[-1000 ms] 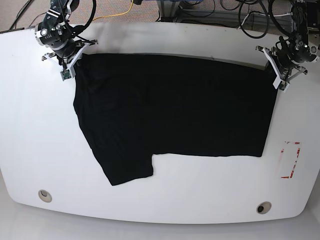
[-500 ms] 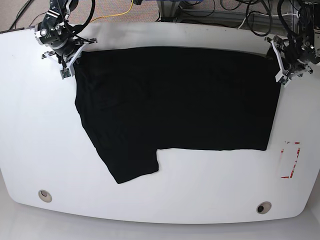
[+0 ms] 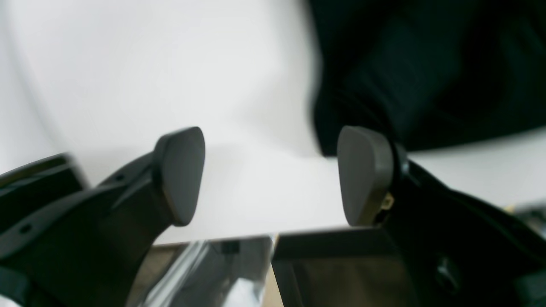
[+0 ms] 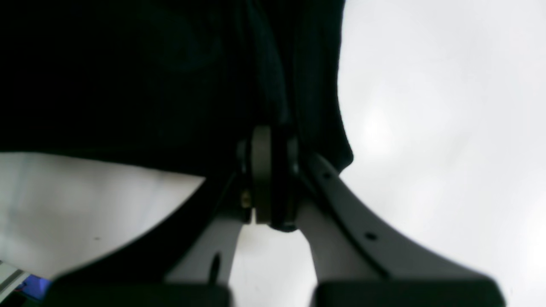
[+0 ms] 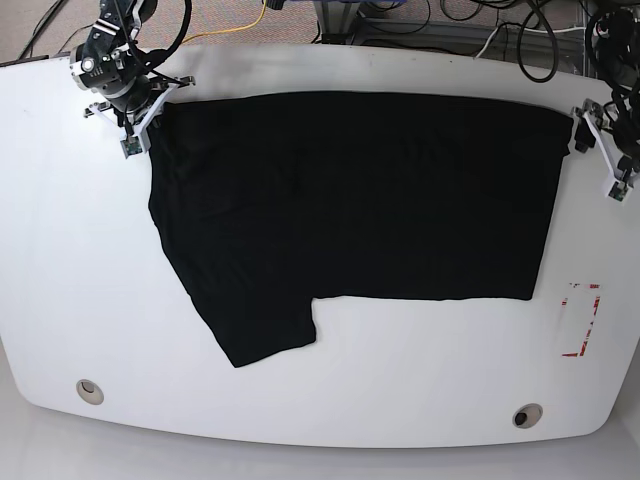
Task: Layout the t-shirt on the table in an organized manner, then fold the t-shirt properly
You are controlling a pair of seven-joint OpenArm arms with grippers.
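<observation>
t-shirt (image 5: 350,200): your black shirt lies spread across the far half of the desk (image 5: 320,400), one sleeve trailing toward you.
Left tool (image 3: 273,175): fingers apart, nothing between them, shirt corner just beside.
Right tool (image 4: 273,179): pinched on the shirt's edge.
Handling: soft, light, limp; it'll likely drag and wrinkle.
Grip: take hems and corners, not mid-panel.
</observation>
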